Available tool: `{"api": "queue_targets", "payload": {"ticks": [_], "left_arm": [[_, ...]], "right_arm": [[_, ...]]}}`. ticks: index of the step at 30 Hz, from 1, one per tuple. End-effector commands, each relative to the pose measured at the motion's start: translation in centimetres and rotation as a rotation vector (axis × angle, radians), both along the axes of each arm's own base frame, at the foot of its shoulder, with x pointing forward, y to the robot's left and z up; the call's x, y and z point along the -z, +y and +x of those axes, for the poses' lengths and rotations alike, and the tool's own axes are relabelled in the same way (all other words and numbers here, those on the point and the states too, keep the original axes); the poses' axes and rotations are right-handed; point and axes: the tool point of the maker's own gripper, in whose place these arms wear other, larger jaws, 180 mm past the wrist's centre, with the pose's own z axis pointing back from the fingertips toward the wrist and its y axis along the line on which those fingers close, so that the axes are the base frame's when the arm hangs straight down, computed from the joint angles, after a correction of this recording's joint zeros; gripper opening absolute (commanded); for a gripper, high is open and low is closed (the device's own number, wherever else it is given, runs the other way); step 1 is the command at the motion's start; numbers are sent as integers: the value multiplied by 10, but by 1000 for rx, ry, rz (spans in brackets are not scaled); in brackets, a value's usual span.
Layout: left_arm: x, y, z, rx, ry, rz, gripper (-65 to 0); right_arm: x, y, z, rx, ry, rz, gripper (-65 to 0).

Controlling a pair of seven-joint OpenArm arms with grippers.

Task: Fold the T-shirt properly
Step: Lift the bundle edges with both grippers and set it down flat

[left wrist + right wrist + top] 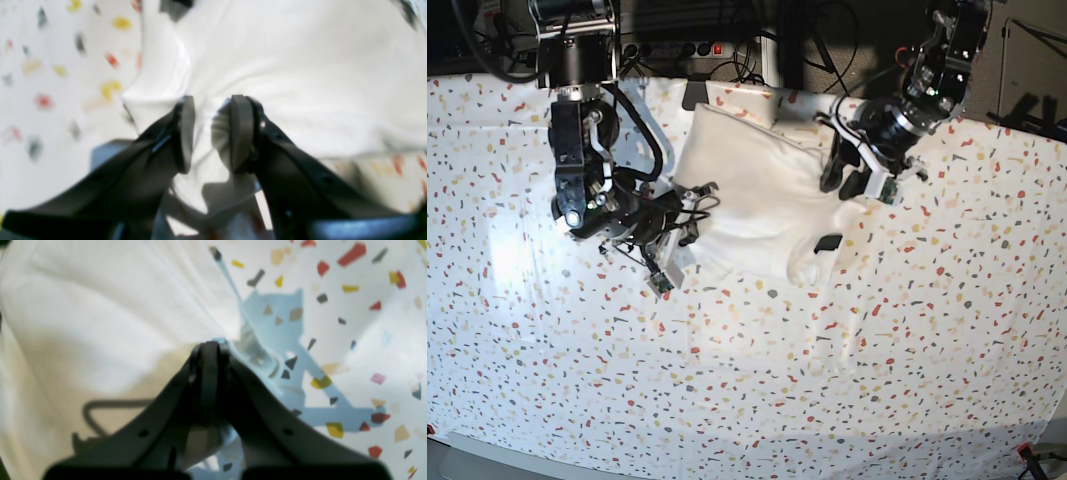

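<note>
The white T-shirt (757, 190) lies bunched at the back middle of the speckled table (727, 380), plain side up. My right gripper (699, 200) is at the shirt's left edge. In the right wrist view that gripper (210, 346) is shut on the hem of the T-shirt (100, 306), and a shadow falls on the table. My left gripper (842, 185) is at the shirt's right edge. In the blurred left wrist view it (211, 133) stands open over the T-shirt (300, 66), white cloth showing in the gap, not pinched.
A power strip with cables (687, 48) runs along the table's back edge behind the shirt. Both arm bases stand at the back corners. The speckled tablecloth stretches toward the front edge (727, 460).
</note>
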Motion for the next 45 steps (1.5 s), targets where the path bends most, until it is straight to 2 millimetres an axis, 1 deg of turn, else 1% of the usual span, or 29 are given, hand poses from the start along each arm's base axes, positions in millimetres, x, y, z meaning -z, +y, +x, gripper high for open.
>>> {"api": "queue_targets", "payload": {"ticks": [1, 6, 9, 11, 13, 16, 19, 21, 23, 26, 28, 30, 33, 35, 36, 39, 41, 43, 45], "left_arm": [[29, 27, -4, -30, 106, 146, -475], [34, 47, 46, -74, 103, 176, -475], [28, 51, 81, -101, 75, 171, -475], [21, 53, 102, -117, 49, 164, -475], [12, 55, 122, -125, 30, 161, -475], [-7, 49, 144, -97, -9, 144, -475], [-27, 47, 162, -84, -53, 133, -475], [-36, 47, 170, -86, -72, 131, -475], [-44, 46, 176, -91, -83, 101, -475], [-56, 35, 177, -56, -101, 40, -475], [-68, 27, 178, -32, -124, -1, -476], [-82, 27, 179, -17, -150, -30, -476], [-108, 39, 183, -30, -190, -75, -476], [-129, 51, 185, -40, -221, -114, -477], [-135, 57, 185, -36, -223, -108, -477], [-139, 76, 179, -20, -210, -31, -477], [-140, 83, 170, -17, -212, -27, -477], [-135, 89, 157, -18, -206, -22, -496], [-133, 94, 141, -38, -207, -48, -514]], "right_arm": [[-8, 0, 4, -10, -29, -3, -650], [-7, 8, -15, -18, -38, 19, -650], [-8, 12, -23, -21, -49, 35, -650], [-6, 18, -28, -22, -41, 48, -650], [-5, 30, -31, -20, -36, 82, -650], [-11, 53, -30, -15, -55, 154, -650], [-18, 76, -29, -14, -62, 209, -650], [-21, 85, -27, -11, -72, 218, -650], [-23, 92, -27, -10, -78, 232, -650], [-24, 96, -27, -19, -78, 239, -650], [-24, 99, -28, -28, -78, 239, -650], [-26, 99, -28, -30, -85, 241, -650], [-35, 95, -24, -29, -116, 233, -650], [-47, 92, -21, -31, -153, 230, -650], [-55, 92, -19, -33, -176, 241, -650], [-80, 93, -16, -40, -238, 272, -650], [-91, 89, -14, -35, -269, 266, -650], [-99, 81, -12, -15, -292, 259, -650], [-106, 72, -12, 18, -307, 290, -650]]}}
